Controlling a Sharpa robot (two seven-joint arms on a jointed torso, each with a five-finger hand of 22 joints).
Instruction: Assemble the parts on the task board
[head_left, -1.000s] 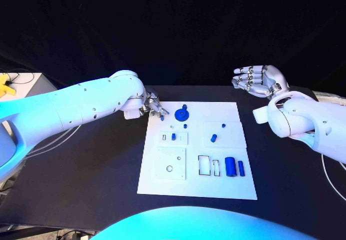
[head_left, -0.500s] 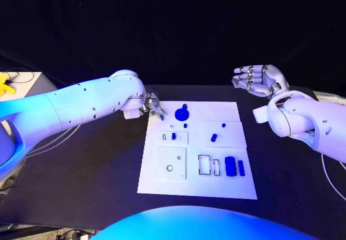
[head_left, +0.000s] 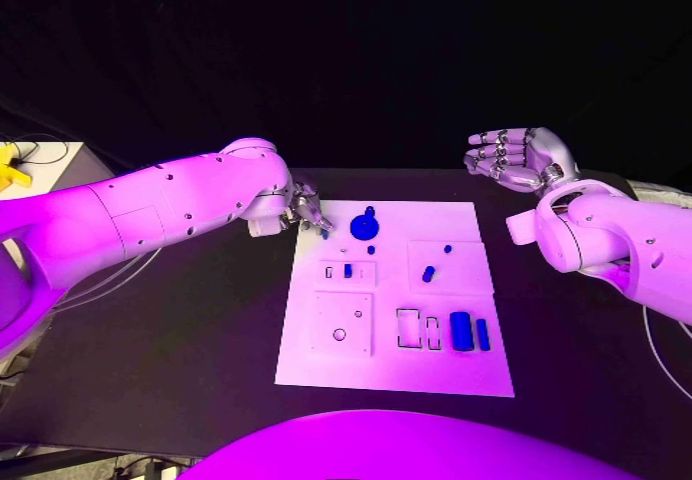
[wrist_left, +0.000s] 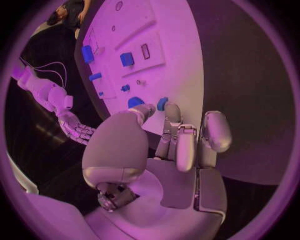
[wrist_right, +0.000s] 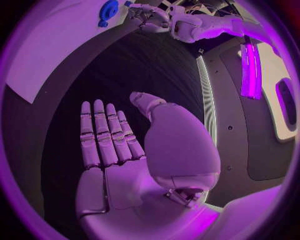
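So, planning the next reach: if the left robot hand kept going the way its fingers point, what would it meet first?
Probably the small blue part right at the fingertips of the left robot hand, on the board; whether they already touch is unclear.

The left arm is extended in toward the far left corner of the task board (head_left: 392, 300). The left hand (head_left: 303, 212) is angled down at that corner, fingers (wrist_left: 185, 145) drawn close together, a small blue part (wrist_left: 162, 103) just below the fingertips. The right hand (head_left: 515, 157) is raised beyond the board's far right corner, well apart from it, palm open, fingers (wrist_right: 103, 135) held straight, nothing held.
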